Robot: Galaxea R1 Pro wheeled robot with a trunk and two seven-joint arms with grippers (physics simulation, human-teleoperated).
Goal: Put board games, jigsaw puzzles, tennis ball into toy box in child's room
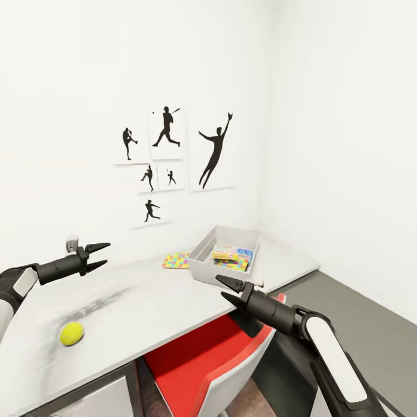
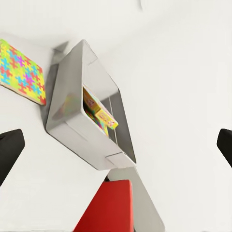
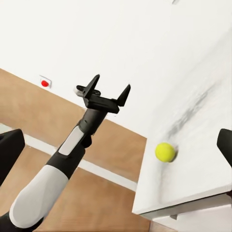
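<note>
The light grey toy box (image 1: 204, 255) (image 2: 72, 113) stands at the table's (image 1: 150, 301) far right, with flat colourful boxes (image 1: 231, 258) (image 2: 100, 115) lying inside it. One jigsaw puzzle (image 1: 175, 260) (image 2: 21, 72) lies flat on the table just left of the box. Near the table's front left edge rests the tennis ball (image 1: 72, 333) (image 3: 165, 152). My left gripper (image 1: 99, 256) (image 3: 110, 83) hovers open and empty above the table, up and behind the ball. My right gripper (image 1: 227, 291) is open and empty just in front of the toy box. The bed is out of view.
A red chair (image 1: 202, 353) (image 2: 108, 208) is tucked under the table's front edge below my right arm. Black baseball-player prints (image 1: 174, 162) hang on the white wall behind. A small red dot (image 3: 45, 83) marks the wall. A grey surface (image 1: 359, 295) lies to the right.
</note>
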